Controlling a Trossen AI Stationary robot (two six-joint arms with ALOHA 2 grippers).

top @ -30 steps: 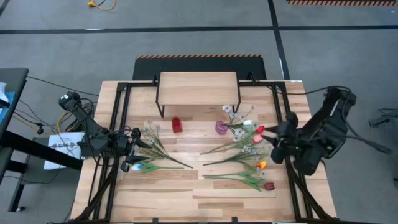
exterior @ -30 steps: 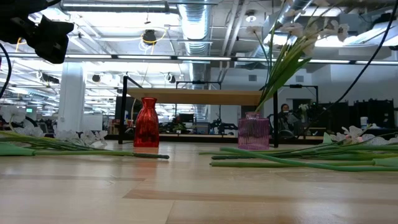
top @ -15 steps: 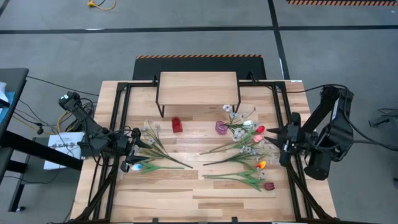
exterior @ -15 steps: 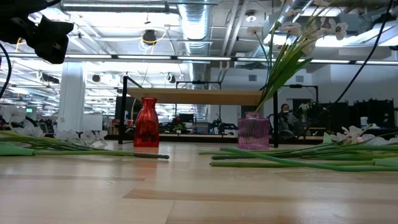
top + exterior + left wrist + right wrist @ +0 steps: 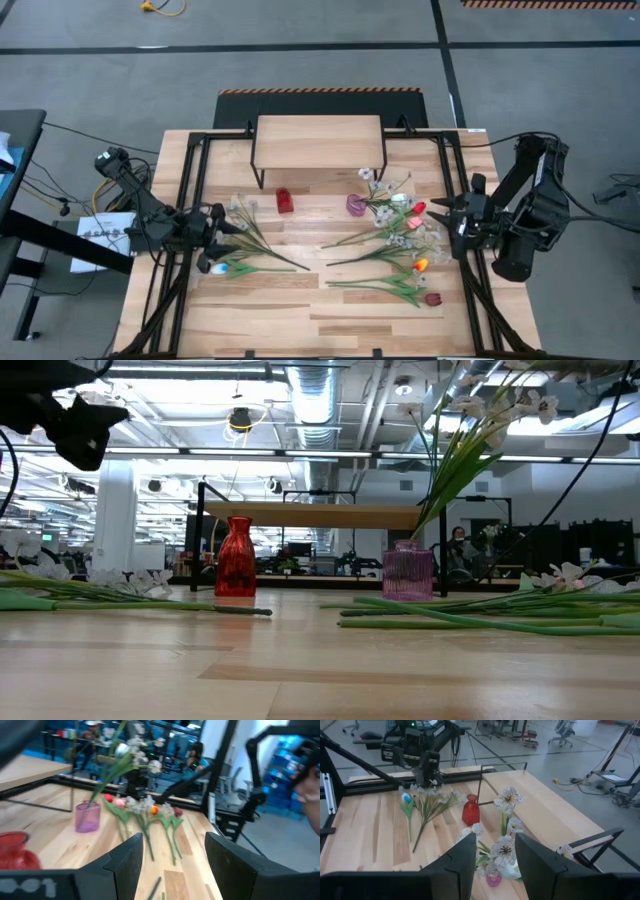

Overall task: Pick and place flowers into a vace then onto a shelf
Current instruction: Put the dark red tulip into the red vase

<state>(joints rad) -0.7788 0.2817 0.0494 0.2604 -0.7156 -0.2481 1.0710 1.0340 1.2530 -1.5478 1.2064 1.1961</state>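
Note:
A purple vase [image 5: 354, 205] stands in front of the shelf [image 5: 320, 140] with a spray of small white blossoms [image 5: 470, 420] sticking out of its mouth and leaning right. More flowers lie flat on the table: a bunch on the left [image 5: 248, 238] and a bunch of tulips and white sprays on the right [image 5: 400, 255]. My left gripper [image 5: 218, 240] is open and hovers at the left bunch's outer side; its fingers frame the table [image 5: 172, 870]. My right gripper [image 5: 452, 215] is open at the table's right edge, beside the right bunch, facing the purple vase [image 5: 493, 879].
A red vase [image 5: 284, 200] stands empty left of the purple one, near the shelf's front legs. Black rails run along the table's left [image 5: 185, 200] and right [image 5: 462, 180] sides. Bare wood lies between the two bunches and along the near edge [image 5: 300, 320].
My right gripper has turned a little, staying beside the right flower bunch. The flowers and vases have stayed where they were.

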